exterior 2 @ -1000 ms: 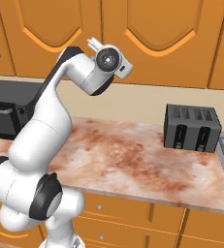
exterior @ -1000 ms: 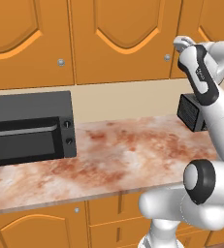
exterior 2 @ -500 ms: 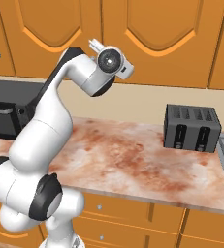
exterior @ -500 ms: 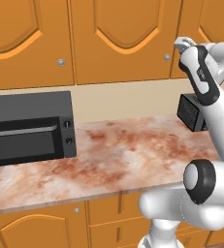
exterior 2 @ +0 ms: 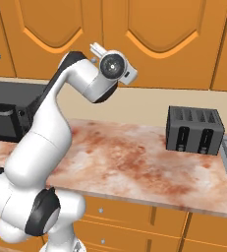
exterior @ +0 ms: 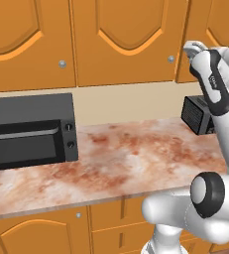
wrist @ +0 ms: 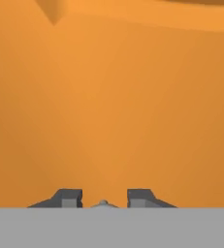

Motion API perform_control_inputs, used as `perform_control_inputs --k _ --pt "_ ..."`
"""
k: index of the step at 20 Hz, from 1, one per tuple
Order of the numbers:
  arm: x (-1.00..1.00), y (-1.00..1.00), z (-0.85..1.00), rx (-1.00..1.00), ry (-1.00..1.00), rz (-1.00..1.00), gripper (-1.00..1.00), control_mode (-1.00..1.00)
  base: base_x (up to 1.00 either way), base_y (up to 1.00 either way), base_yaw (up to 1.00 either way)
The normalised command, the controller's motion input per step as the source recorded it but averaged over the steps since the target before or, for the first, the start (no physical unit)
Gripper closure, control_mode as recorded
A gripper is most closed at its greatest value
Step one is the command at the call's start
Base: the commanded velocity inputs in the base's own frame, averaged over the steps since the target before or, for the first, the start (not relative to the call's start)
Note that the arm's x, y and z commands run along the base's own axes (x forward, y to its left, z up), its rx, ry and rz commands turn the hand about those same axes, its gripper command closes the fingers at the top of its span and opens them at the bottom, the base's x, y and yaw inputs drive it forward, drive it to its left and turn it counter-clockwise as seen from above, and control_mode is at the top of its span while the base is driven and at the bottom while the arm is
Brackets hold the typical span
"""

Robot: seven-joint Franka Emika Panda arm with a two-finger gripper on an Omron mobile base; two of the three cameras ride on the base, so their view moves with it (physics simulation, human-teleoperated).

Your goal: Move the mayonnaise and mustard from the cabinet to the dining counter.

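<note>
The gripper (wrist: pixel 104 199) is pressed up against the cabinet (wrist: pixel 113 97) door, its two dark fingertips (wrist: pixel 67 197) open around a small silver knob (wrist: pixel 103 203) at six o'clock in the hand view, a pose meant for pulling the door open. The doors are shut, so mayonnaise and mustard presumably sit hidden inside. Below, on the marbled wall counter (exterior: pixel 116 163), a microwave (exterior: pixel 31 129) stands at nine o'clock and a toaster (exterior 2: pixel 193 130) at three.

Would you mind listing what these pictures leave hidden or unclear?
- Mayonnaise and mustard: behind the closed cabinet doors, both base views.
- Gripper hold: hand view, fingertips flank a small silver knob; contact unclear.
- Toaster: left base view, partly behind the arm.
- Microwave: right base view, cut off by the edge and arm.
</note>
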Motion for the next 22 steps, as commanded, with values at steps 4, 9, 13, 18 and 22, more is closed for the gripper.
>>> perform_control_inputs --k 4,9,13,18,22 --pt "-0.9 -0.56 0.0 -0.01 0.0 0.03 1.0 -1.0 0.0 0.0 0.0" --pt "-1.0 -0.65 0.0 -0.02 0.0 0.01 1.0 -1.0 0.0 0.0 0.0" --pt "-1.0 -0.63 0.0 -0.03 0.0 0.0 1.0 -1.0 0.0 0.0 0.0" --pt "-1.0 -0.64 0.0 -0.05 0.0 0.0 1.0 -1.0 0.0 0.0 0.0" --pt "-0.76 -0.35 -0.06 -0.04 0.01 0.02 -1.0 -1.0 0.0 0.0 0.0"
